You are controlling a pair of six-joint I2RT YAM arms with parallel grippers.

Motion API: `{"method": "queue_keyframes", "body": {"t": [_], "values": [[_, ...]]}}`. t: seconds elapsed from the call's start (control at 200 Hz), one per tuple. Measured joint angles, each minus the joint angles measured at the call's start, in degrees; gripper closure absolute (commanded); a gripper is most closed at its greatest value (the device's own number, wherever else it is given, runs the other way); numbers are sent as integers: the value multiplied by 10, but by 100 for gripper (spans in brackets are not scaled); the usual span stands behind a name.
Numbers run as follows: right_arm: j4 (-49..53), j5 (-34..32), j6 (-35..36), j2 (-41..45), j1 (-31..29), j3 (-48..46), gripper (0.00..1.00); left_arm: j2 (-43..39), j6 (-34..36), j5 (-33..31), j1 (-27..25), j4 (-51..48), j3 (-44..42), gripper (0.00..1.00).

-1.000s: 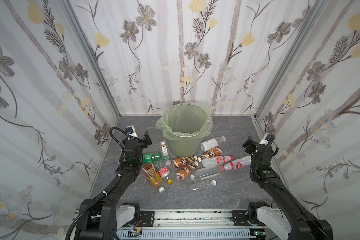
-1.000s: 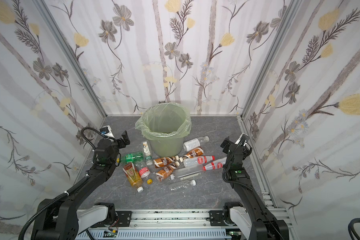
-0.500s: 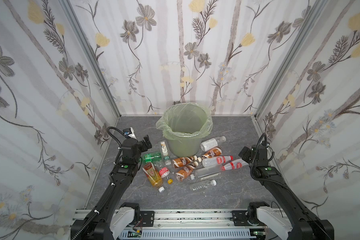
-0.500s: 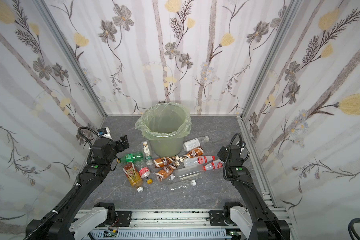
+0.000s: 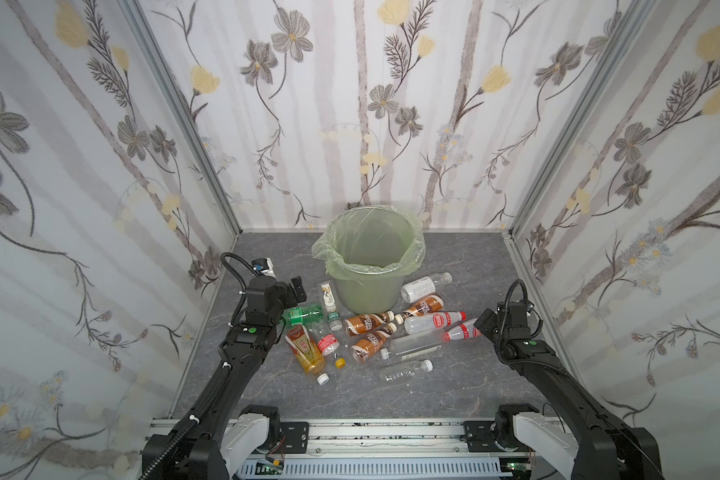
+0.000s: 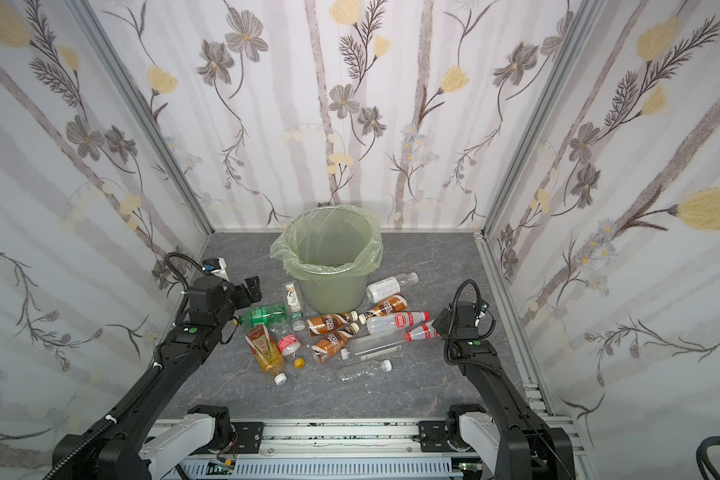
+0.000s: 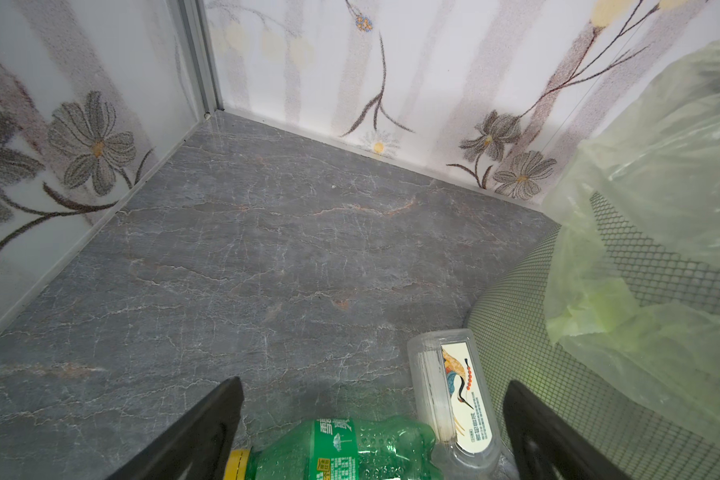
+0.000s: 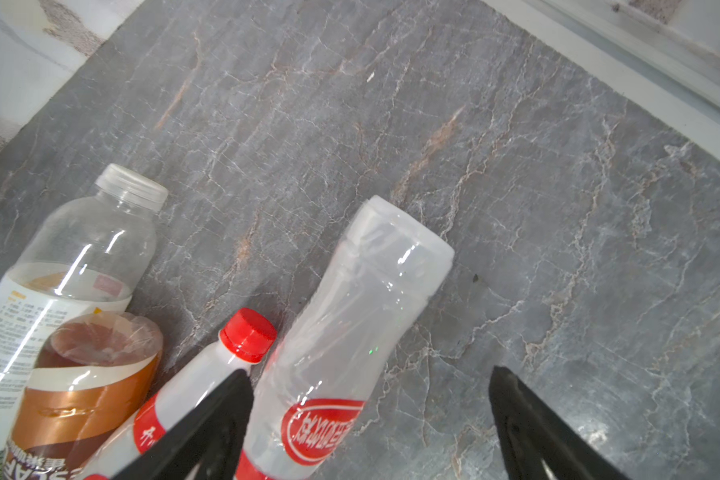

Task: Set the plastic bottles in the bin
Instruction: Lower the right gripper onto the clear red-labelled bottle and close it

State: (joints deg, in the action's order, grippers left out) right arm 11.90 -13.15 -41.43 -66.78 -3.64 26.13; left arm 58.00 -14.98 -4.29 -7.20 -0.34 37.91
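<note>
Right wrist view showed you your right claw (image 8: 368, 372) spread open over the grey marbled floor (image 8: 558, 208). A clear plastic bottle with a red label (image 8: 350, 324) lay between its fingers, close by one and well apart from the other. Your left claw (image 7: 373, 381) stood wide open too, a green plastic bottle with a yellow cap (image 7: 341, 451) lying between its fingers. Just beside that claw stood the pale green round plastic bin (image 7: 528, 332), bag-lined. The other plastic bottles (image 5: 371, 324) lay between your two claws.
</note>
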Motion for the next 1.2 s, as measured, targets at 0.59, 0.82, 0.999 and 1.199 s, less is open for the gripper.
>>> {"method": "queue_keyframes", "body": {"t": [0.59,0.82,0.999,1.199], "values": [[-89,44,-19,-82,15,-10,20,-11,0,25,0,-5,0,0],[-112,53,-23,-120,17,-10,22,-18,0,29,0,-7,0,0],[-123,61,-25,-148,23,-7,29,-19,0,31,0,-7,0,0],[-122,74,-19,-172,29,7,36,-19,0,37,0,-7,0,0]]}}
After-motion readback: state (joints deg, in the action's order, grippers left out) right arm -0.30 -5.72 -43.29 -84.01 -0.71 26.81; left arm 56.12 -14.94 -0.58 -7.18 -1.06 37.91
